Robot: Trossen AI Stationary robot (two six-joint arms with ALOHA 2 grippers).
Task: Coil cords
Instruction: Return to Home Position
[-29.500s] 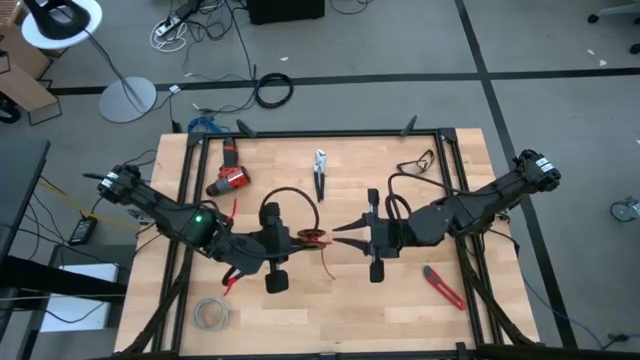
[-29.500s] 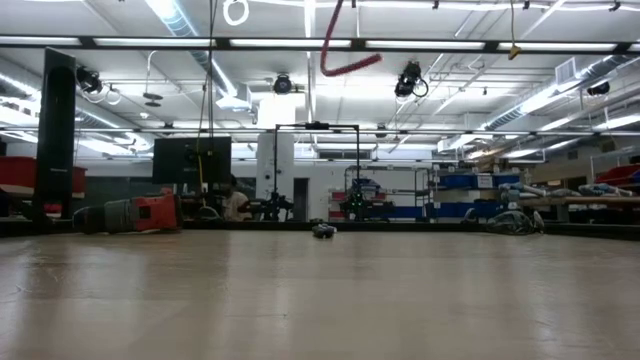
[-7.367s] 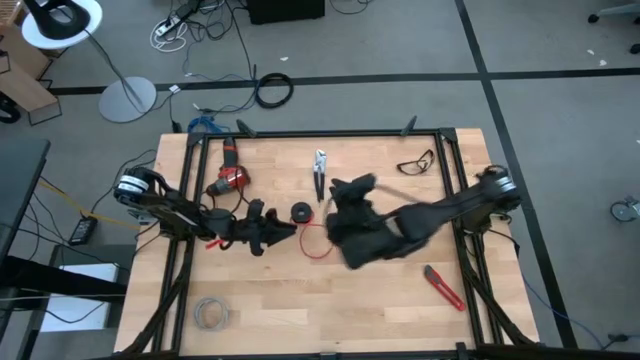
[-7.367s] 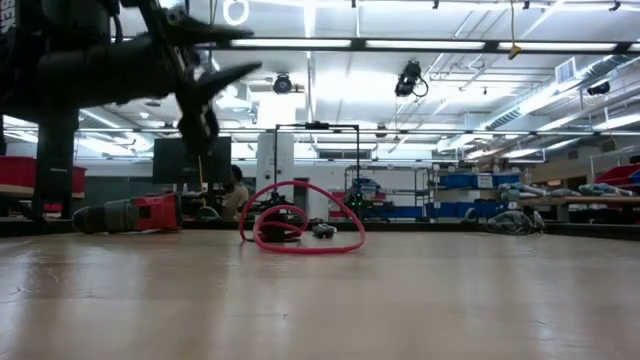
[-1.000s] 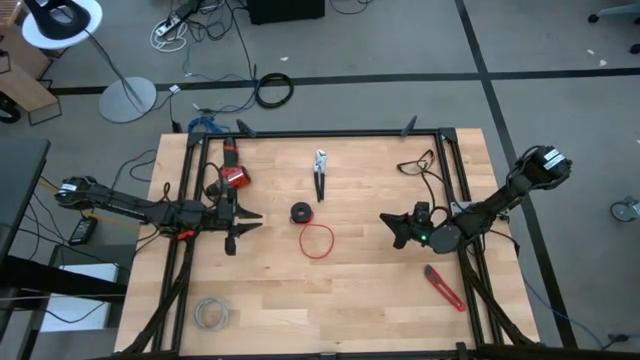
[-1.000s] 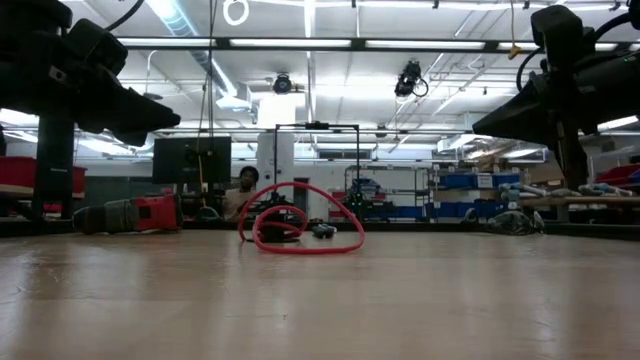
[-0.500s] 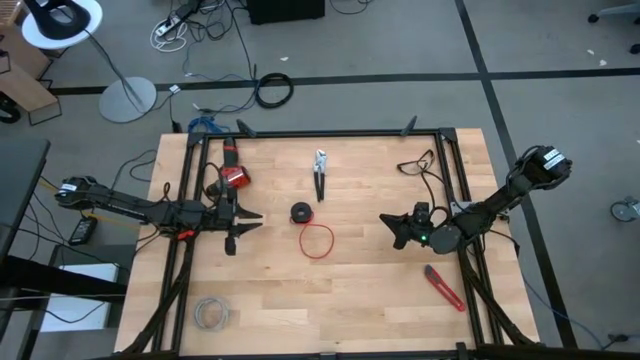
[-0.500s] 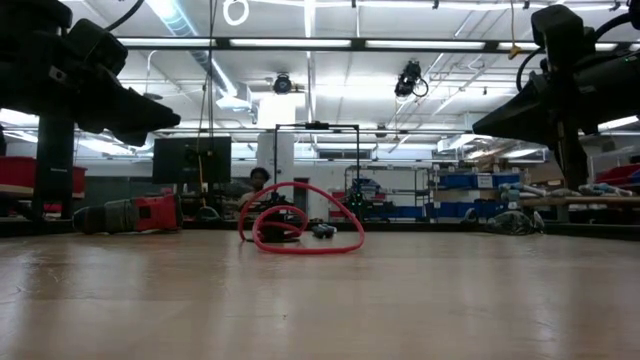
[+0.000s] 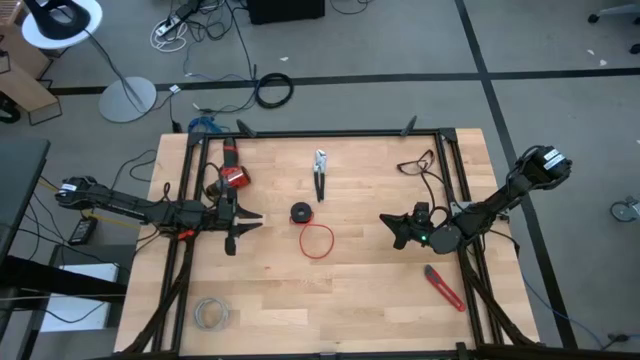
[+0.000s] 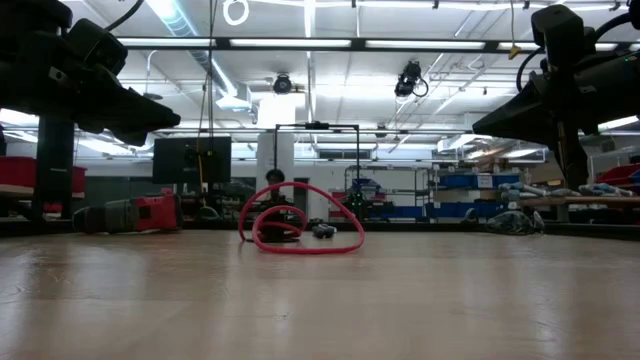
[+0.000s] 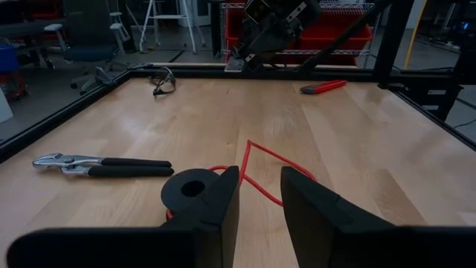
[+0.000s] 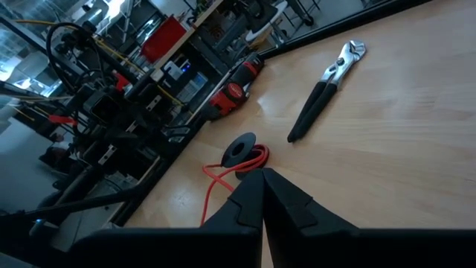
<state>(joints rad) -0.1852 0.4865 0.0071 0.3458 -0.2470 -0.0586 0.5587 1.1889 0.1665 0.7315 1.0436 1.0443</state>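
Note:
The red cord (image 9: 318,241) lies in a loose coil at the table's middle, and in the low view one loop of the cord (image 10: 300,232) arches up off the wood. My left gripper (image 9: 258,216) hovers above the table to the coil's left. In the left wrist view this gripper (image 11: 260,173) is open, with the cord (image 11: 262,165) well beyond its fingers. My right gripper (image 9: 384,219) hovers to the coil's right. It (image 12: 262,174) is shut with nothing in it and points toward the cord (image 12: 232,170).
A black roll (image 9: 300,212) sits just beyond the coil. Pliers (image 9: 320,172), a red drill (image 9: 230,177) and safety glasses (image 9: 417,162) lie toward the far edge. A red utility knife (image 9: 443,287) lies near right, and a grey wire bundle (image 9: 210,314) near left.

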